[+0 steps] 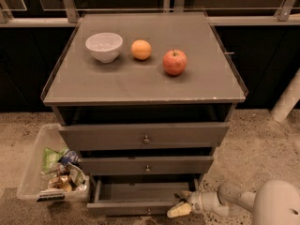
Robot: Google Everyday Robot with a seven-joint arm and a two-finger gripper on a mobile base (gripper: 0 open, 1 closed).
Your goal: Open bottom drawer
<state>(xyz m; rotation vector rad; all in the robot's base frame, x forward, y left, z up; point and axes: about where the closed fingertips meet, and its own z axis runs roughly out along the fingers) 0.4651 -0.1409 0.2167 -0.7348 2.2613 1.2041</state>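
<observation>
End effector (181, 203) at the bottom drawer (131, 206), lowest of three.

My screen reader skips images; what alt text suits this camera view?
The gripper sits at the right front corner of the pulled-out bottom drawer of a grey cabinet. A bowl, an orange and an apple rest on top.

bottom drawer (131, 206) pulled out | gripper (181, 202) at its right front corner

Matt greys, one glossy bowl
Bottom drawer (131, 207): matt grey front, small metal knob; smooth, pale plastic-looking gripper (182, 203) at its right end. Glossy white bowl (104, 46) near the back-left corner of the smooth matt tabletop (140, 86).
</observation>
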